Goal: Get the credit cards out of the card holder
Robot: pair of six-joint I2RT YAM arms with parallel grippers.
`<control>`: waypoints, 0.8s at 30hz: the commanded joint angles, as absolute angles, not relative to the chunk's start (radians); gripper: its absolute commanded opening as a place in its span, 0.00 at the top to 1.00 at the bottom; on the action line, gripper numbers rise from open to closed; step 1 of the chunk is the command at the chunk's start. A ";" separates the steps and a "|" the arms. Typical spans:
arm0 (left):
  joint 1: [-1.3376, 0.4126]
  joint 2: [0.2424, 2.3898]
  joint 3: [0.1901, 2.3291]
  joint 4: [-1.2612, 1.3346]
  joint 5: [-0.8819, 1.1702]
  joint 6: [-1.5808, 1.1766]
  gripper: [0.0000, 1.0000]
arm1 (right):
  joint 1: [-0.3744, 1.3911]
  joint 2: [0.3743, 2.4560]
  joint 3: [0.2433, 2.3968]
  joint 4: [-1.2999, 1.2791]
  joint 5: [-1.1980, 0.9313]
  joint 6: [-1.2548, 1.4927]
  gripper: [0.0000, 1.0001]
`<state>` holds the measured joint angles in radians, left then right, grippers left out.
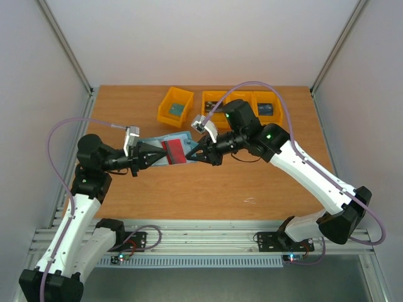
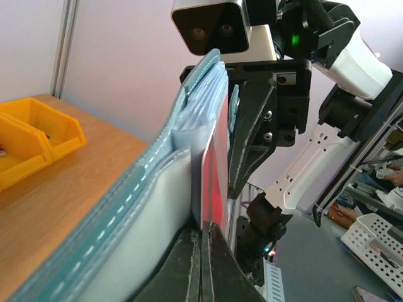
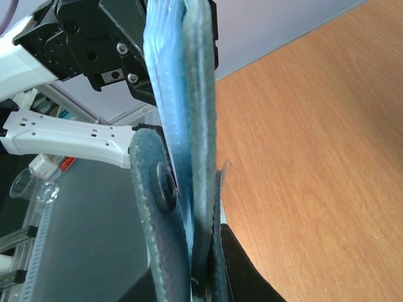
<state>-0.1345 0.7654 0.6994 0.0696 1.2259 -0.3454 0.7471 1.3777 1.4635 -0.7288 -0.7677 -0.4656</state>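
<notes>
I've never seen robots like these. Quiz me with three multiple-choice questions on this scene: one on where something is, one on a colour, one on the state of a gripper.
1. Where is the card holder?
A. dropped on the floor
B. hanging on the back wall
C. held between the left gripper and the right gripper

2. What colour is the card showing in the card holder?
A. red
B. green
C. yellow

3. How does the right gripper stand?
A. wide open
B. shut on the card holder
C. shut on a cable

Answers:
1 C: in the top view the two grippers meet on it from opposite sides.
2 A: its red face stands out against the slate-blue holder.
3 B: the right wrist view shows the gripper closed on the holder's edge.
</notes>
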 commanded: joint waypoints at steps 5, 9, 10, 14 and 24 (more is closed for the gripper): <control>-0.133 0.759 0.659 0.246 1.131 -0.481 0.98 | 0.695 1.426 1.541 -0.750 -0.821 -0.421 0.99; -0.143 0.770 0.664 0.245 1.126 -0.481 0.93 | 0.696 1.451 1.567 -0.752 -0.828 -0.429 0.99; -0.143 0.769 0.665 0.244 1.123 -0.479 0.93 | 0.696 1.451 1.569 -0.752 -0.829 -0.431 0.99; -0.143 0.763 0.662 0.231 1.111 -0.473 0.86 | 0.696 1.444 1.563 -0.758 -0.812 -0.439 0.99; -0.141 0.773 0.657 0.230 1.102 -0.465 0.76 | 0.696 1.456 1.580 -0.759 -0.834 -0.440 0.99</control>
<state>-0.1398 0.7723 0.6697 0.1795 1.1130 -0.4660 0.7010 1.4521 1.5360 -0.7712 -0.8055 -0.4450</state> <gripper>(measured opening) 0.196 0.057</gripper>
